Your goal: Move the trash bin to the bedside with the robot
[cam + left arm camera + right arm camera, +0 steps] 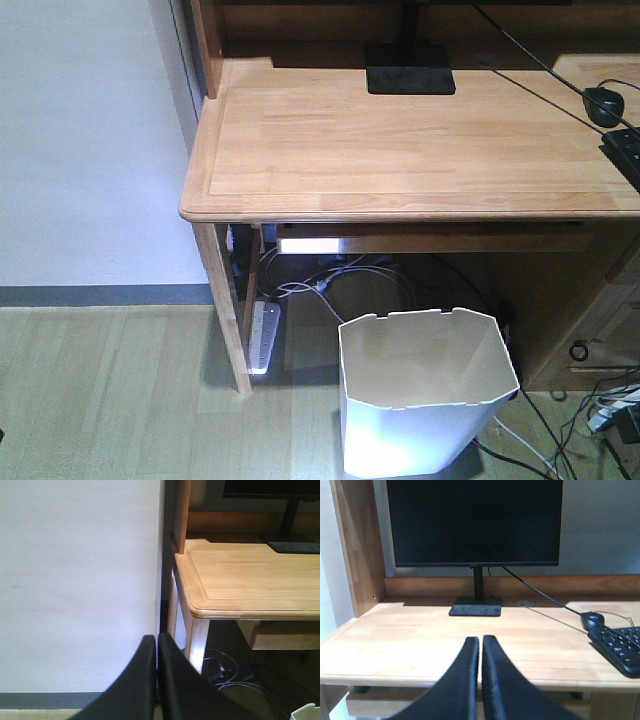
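The white trash bin (425, 395) stands upright on the floor under the front right of the wooden desk (400, 150), empty, cream inside. A sliver of its rim shows at the bottom right of the left wrist view (310, 712). My left gripper (156, 642) is shut and empty, held in the air facing the white wall and the desk's left corner. My right gripper (480, 642) is shut and empty, held before the desk's front edge, facing the monitor. Neither gripper shows in the front view. The bed is out of view.
A monitor (475, 522) on a black stand (410, 70), a mouse (603, 104) and a keyboard (620, 647) sit on the desk. A power strip (265, 335) and loose cables (350, 280) lie under it. A white wall (90, 140) is at left; drawers (605, 330) at right.
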Tool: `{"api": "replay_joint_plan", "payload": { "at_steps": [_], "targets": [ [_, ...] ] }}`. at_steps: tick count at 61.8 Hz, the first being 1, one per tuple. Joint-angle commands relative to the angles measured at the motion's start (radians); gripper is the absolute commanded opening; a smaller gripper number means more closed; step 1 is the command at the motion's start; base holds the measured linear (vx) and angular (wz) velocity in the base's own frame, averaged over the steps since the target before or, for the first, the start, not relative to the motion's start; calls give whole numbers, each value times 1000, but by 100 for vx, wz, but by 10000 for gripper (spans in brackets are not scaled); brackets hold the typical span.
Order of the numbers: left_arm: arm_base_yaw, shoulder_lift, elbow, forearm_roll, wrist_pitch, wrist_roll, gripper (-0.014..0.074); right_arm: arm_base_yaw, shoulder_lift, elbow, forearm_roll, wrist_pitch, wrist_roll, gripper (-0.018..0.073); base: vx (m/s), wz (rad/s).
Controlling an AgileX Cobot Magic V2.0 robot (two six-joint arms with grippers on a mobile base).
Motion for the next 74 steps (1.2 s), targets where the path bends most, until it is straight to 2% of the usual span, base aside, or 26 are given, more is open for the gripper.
{"api": "replay_joint_plan", "payload": {
  "at_steps": [1, 13, 33, 49, 57, 64, 74],
  "targets": [
    [-6, -10, 28, -9, -74, -8, -6, 2, -12, 11, -7, -129, -7, -11, 0, 0],
    [-6, -10, 28, -9, -74, -8, -6, 2, 10, -67, -3, -130, -10, -11, 0, 0],
    [-6, -10, 28, -9, -74, -8, -6, 2, 311, -229, -3, -56, -10, -11, 0, 0],
    [-6, -10, 28, -9, -74, -8, -6, 2, 475, -240, -2, -93, -8, -11, 0, 0],
    [-6, -10, 28, -9, -74, -8, -6, 2, 524, -240, 57, -127, 51, -11, 0, 0],
    [-6, -10, 28, -9, -74, -8, -6, 2, 559, -240, 57, -123, 33, -6, 0, 0],
    [-6, -10, 28, -9, -74, -8, -6, 2, 619, -240, 55, -96, 33, 43, 0, 0]
  ]
}}
